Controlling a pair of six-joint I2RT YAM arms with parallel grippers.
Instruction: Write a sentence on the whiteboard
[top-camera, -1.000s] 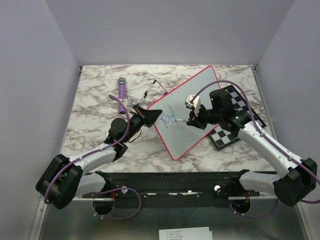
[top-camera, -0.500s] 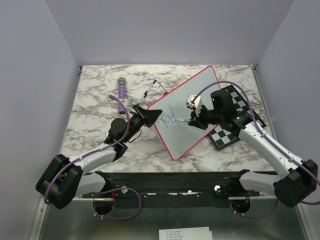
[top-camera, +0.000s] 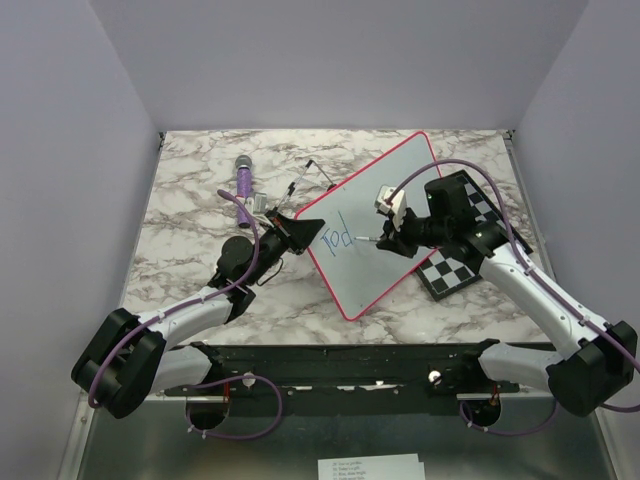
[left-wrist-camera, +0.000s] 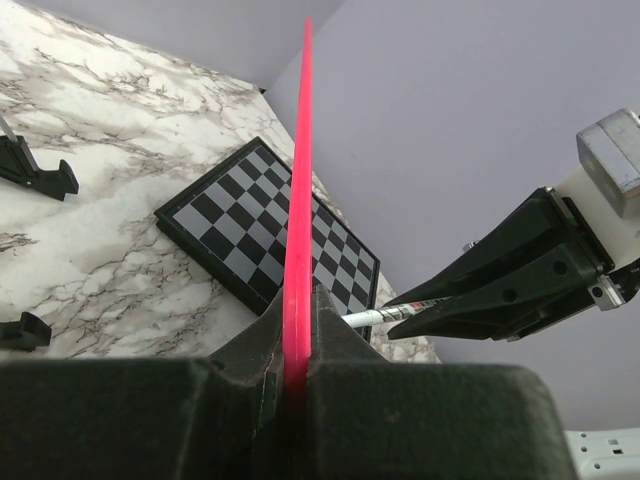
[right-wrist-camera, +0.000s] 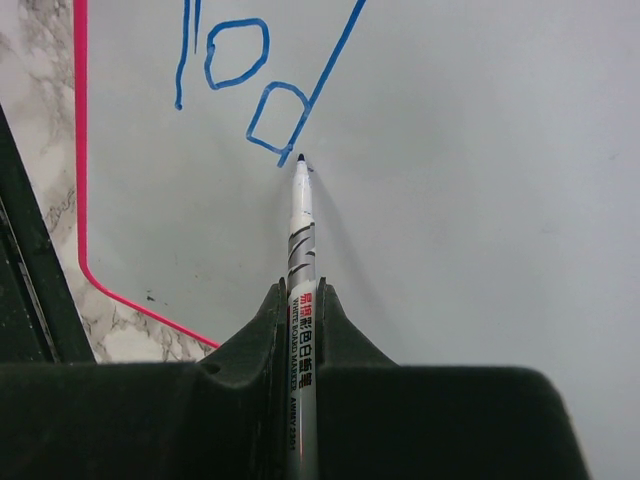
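The whiteboard, white with a pink rim, lies askew at the table's middle right. My left gripper is shut on its left corner, and the pink rim runs between the left gripper's jaws. The sentence is a few blue letters reading roughly "Tod". My right gripper is shut on a white marker, clamped between the right gripper's fingers. The marker's tip sits right at the lower corner of the last letter. The marker also shows beside the board's edge.
A black-and-white chessboard lies partly under the whiteboard's right side, seen also as a chessboard behind the rim. A purple microphone and thin black stands lie on the marble table behind my left gripper.
My right gripper and the marker have shifted slightly to the right, drawing the tip back off the last letter. The left gripper and the board have not moved.
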